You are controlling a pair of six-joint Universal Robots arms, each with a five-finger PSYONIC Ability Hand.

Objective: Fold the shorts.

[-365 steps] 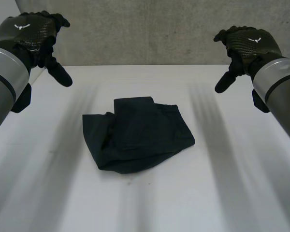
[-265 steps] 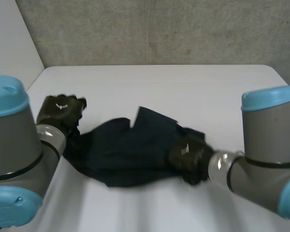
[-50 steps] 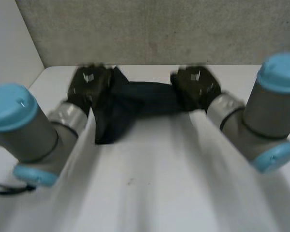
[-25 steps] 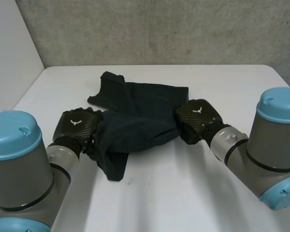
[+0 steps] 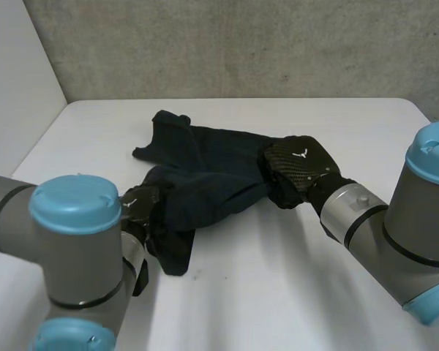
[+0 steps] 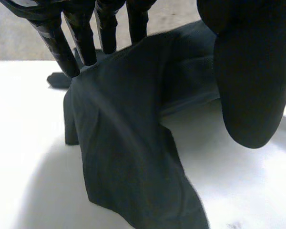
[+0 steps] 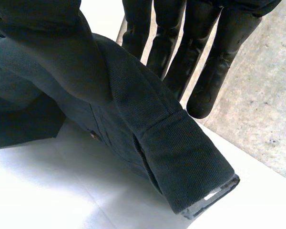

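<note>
The dark shorts [image 5: 205, 179] lie crumpled on the white table [image 5: 278, 292], one leg pointing to the far side and a flap trailing toward me. My left hand [image 5: 137, 203] is at their near left edge, partly behind its own arm. In the left wrist view that left hand [image 6: 248, 71] is open, its straight fingers [image 6: 86, 43] spread above the shorts [image 6: 128, 157] and the thumb well apart. My right hand [image 5: 296, 167] grips the right edge. There the right hand [image 7: 52, 52] pinches a folded hem of the shorts [image 7: 181, 152] between the thumb and fingers [image 7: 200, 43].
A grey concrete wall [image 5: 241, 44] closes the far side of the table and a white panel [image 5: 14, 73] stands at the left. My left arm's blue-capped elbow [image 5: 77, 208] looms in the near left; the right arm [image 5: 395, 234] crosses the near right.
Both hands brought the shorts from the far edge toward the middle and set them down. The left hand opened and let the cloth go; the right hand kept its pinch.
</note>
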